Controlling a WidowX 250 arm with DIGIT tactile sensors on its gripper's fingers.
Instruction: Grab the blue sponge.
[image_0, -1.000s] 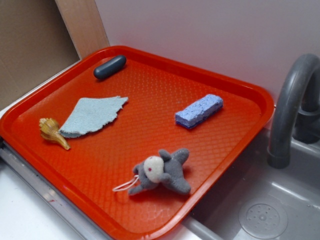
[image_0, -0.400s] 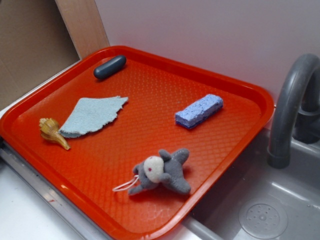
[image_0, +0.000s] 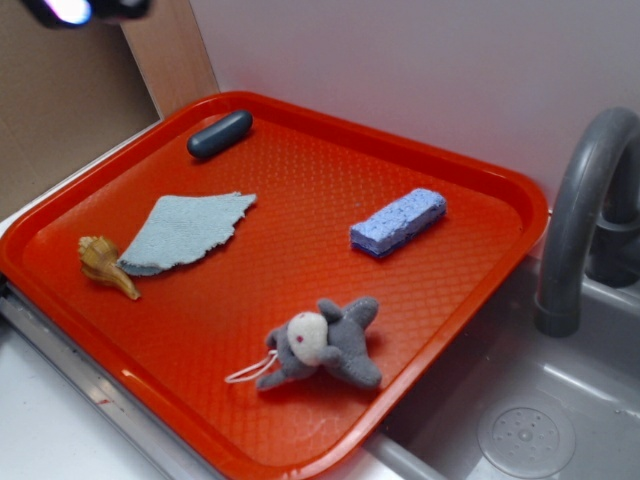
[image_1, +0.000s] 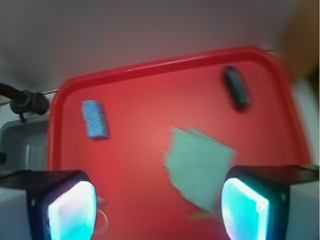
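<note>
The blue sponge (image_0: 398, 221) is a small periwinkle block lying on the right part of the red tray (image_0: 300, 120). In the wrist view the sponge (image_1: 95, 119) lies at the left of the tray. My gripper (image_1: 157, 207) is open and empty, high above the tray, with its two glowing pads (image_1: 72, 212) wide apart. In the exterior view only a dark blurred part of the gripper (image_0: 85, 10) shows at the top left corner, far from the sponge.
On the tray lie a pale-blue cloth (image_0: 185, 232), a shell (image_0: 105, 265), a dark capsule (image_0: 220, 133) and a grey plush toy (image_0: 325, 342). A grey sink (image_0: 520, 420) with a faucet (image_0: 575, 215) is on the right. A wall stands behind.
The gripper has come into the exterior view at the top left corner; before it was out of view. The things on the tray have not moved.
</note>
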